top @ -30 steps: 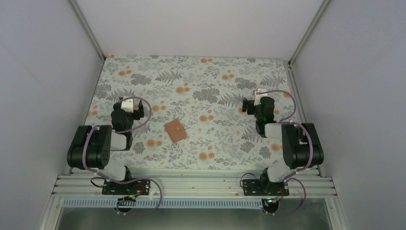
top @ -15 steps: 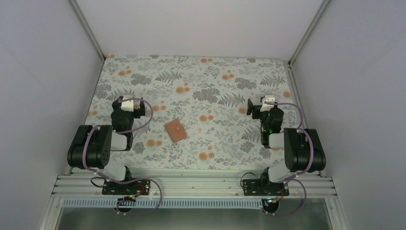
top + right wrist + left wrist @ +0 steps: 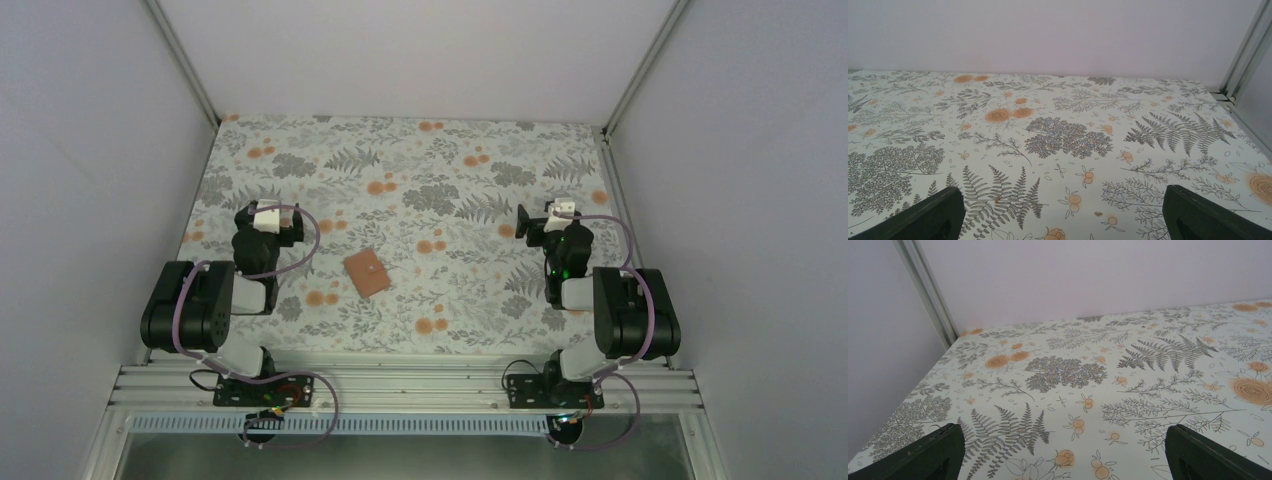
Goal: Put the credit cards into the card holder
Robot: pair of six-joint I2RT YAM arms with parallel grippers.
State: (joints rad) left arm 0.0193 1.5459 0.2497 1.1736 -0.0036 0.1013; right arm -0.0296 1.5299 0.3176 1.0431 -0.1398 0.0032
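**Both claws spread wide, card holder lying between them**

My wrist views catch only the dark tips of my left fingers and my right fingers, cut off at the bottom corners. The card holder falls outside both of those views. From above, my own wrists cover much of each claw.

My left claw is spread wide and grasps nothing, hanging over the left of the desk. My right claw is spread just as wide, also with nothing in it, over the right.

The card holder lies flat on the desk between them, well apart from both and nearer my left claw. It is a tan-brown rectangle, turned at a slant, with a small pale dot near its middle. What is inside it I cannot tell. Beyond it the fern-and-orange-flower cloth runs to the pale back wall.
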